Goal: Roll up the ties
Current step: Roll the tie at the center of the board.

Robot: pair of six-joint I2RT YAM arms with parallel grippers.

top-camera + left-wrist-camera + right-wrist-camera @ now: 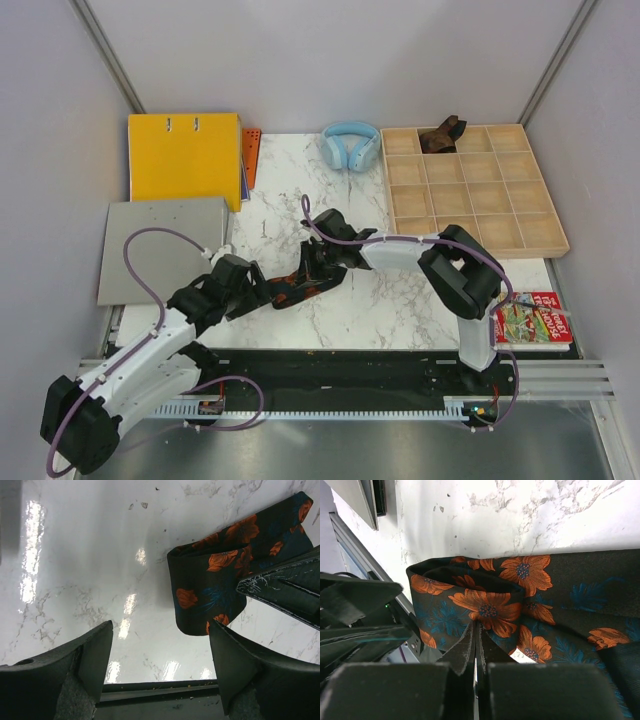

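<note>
The black tie with orange-red flowers [296, 289] lies on the marble table between both grippers. In the right wrist view its end [490, 605] is folded into a loose loop. My right gripper [313, 268] [476, 630] is shut, its fingertips at the face of that loop. My left gripper [262, 292] [160, 630] is open and empty, just left of the tie end [215, 587], not touching it. The right gripper's finger [285, 587] shows over the tie in the left wrist view. A dark brown tie [441, 135] sits as a small bundle in a back compartment of the wooden tray [545, 240].
Light-blue headphones [349, 143] lie at the back centre. A yellow binder [185, 155] and a grey board [160, 245] are on the left. A colourful book [535, 320] lies at the front right. The table's front edge and a black rail [160, 692] are just under the left gripper.
</note>
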